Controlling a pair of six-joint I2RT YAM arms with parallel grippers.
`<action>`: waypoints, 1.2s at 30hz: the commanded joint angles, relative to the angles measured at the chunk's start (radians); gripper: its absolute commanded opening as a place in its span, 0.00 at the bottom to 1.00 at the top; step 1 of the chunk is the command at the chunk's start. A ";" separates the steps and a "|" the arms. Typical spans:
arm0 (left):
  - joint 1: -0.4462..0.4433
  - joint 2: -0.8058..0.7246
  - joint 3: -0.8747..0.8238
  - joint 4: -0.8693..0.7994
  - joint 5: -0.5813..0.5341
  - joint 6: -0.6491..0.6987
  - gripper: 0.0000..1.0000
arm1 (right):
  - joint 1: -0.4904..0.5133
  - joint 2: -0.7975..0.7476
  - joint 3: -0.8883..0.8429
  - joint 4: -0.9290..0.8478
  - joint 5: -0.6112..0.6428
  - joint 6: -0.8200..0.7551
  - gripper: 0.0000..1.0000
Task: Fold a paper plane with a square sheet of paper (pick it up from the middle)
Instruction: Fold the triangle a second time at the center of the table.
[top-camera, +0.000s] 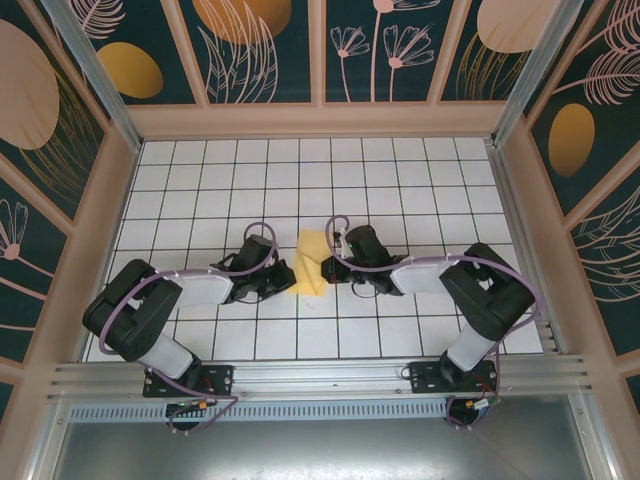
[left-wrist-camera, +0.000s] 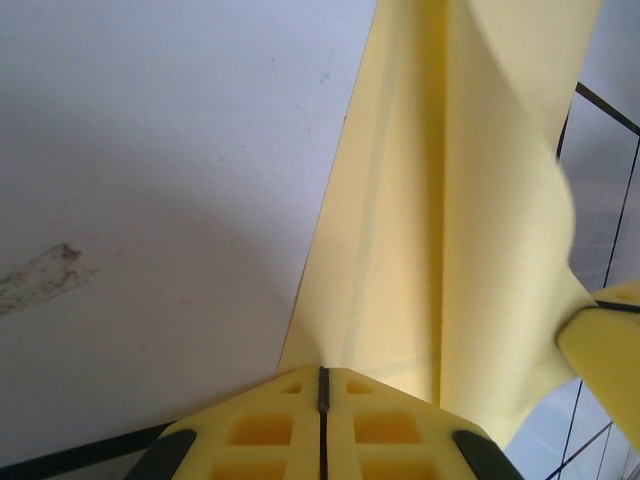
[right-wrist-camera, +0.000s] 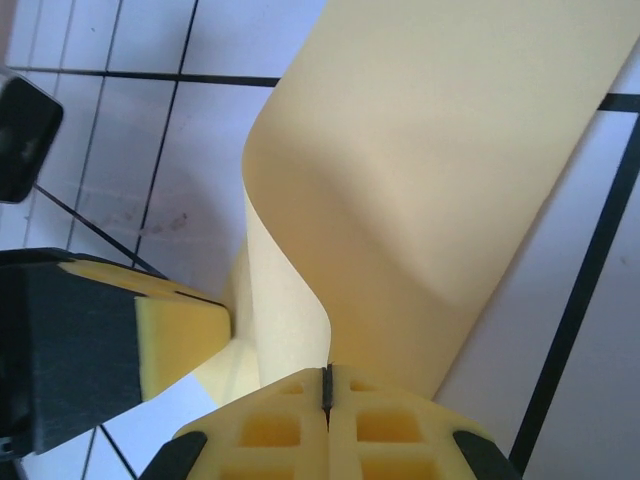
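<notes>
White grid-tiled table (top-camera: 400, 180) inside floral dark-teal wall panels (top-camera: 265, 50); aluminium rail (top-camera: 320, 376) along near edge

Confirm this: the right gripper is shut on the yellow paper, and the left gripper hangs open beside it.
The left gripper is shut on the paper too; the left wrist view shows its jaws pressed together on it. The right gripper is shut on it, as stated.

No readable text, label, brand, number or sign in any view. Checked: yellow paper (top-camera: 310, 262), plain on both faces; tiled tabletop (top-camera: 300, 170), grid lines only; wall panels (top-camera: 260, 50), painted leaf and flower shapes, no lettering.
</notes>
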 joint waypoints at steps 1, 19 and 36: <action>0.000 0.029 -0.002 -0.103 -0.079 0.027 0.08 | -0.011 0.036 0.051 -0.053 -0.025 -0.070 0.00; 0.000 0.035 0.015 -0.128 -0.081 0.053 0.08 | -0.026 0.119 0.127 -0.114 0.000 -0.124 0.00; 0.000 0.035 0.013 -0.128 -0.086 0.049 0.08 | -0.029 0.128 0.139 -0.144 0.037 -0.142 0.00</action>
